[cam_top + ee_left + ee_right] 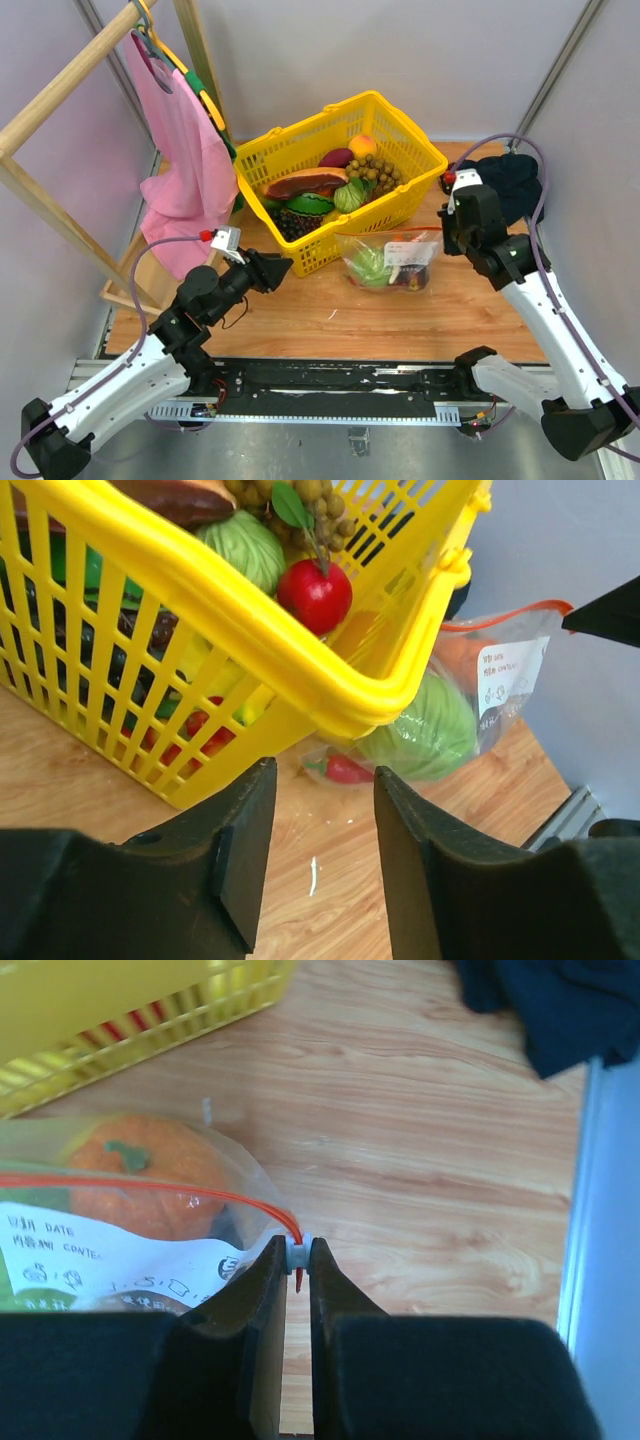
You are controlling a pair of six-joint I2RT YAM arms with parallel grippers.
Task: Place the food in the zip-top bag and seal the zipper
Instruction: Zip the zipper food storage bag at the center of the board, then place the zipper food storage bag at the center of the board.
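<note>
The clear zip-top bag (390, 262) hangs above the wooden table in front of the yellow basket. It holds a green cabbage (425, 730), a red chili (345, 770) and an orange fruit (140, 1165). Its red-orange zipper (150, 1188) runs along the top edge. My right gripper (297, 1252) is shut on the zipper's small white slider at the bag's right corner, also seen in the top view (447, 238). My left gripper (320, 780) is open and empty, well above the table left of the bag, pointing at the basket's near corner (285, 266).
The yellow lattice basket (405, 135) holds more toy food: grapes, cabbage, a red apple (314, 595), and purple pieces. A dark cloth (510, 180) lies at the back right. A wooden rack with a pink garment (185, 150) stands at the left.
</note>
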